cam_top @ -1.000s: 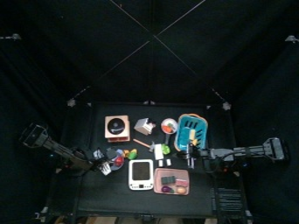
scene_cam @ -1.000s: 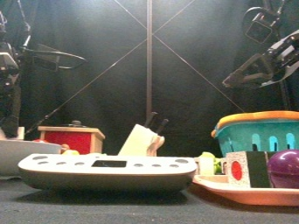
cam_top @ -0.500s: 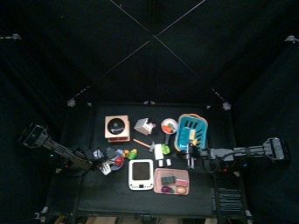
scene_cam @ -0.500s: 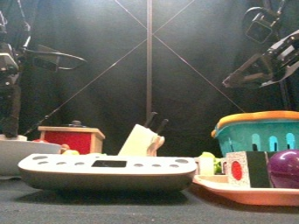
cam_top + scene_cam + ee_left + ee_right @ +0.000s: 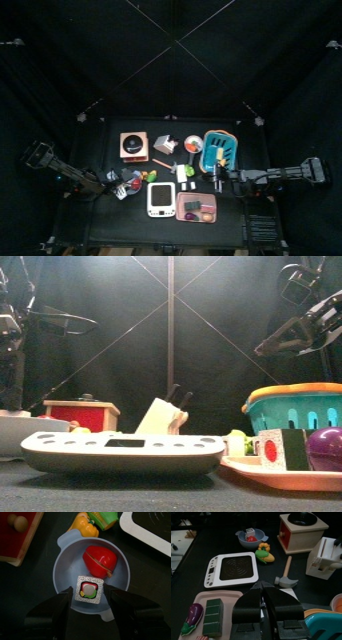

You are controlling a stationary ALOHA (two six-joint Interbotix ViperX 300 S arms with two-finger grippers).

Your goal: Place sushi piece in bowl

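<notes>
L gripper (image 5: 89, 604) sits wide apart right over the sushi piece (image 5: 89, 591), which lies in the blue bowl (image 5: 67, 572) w/ a red veg (image 5: 100, 560) beside it. R gripper (image 5: 268, 598) pinched narrow, empty, above the tabletop (image 5: 211, 547) near a white toy cooktop; no readable text or labels anywhere.

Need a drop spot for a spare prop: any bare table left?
Free: the back strip behind the red box and teal basket, and the front left corner beside the white toy cooktop. A dark lane runs between cooktop and box in the right wrist view. Crowded: the middle row from the blue bowl to the pink tray.
</notes>
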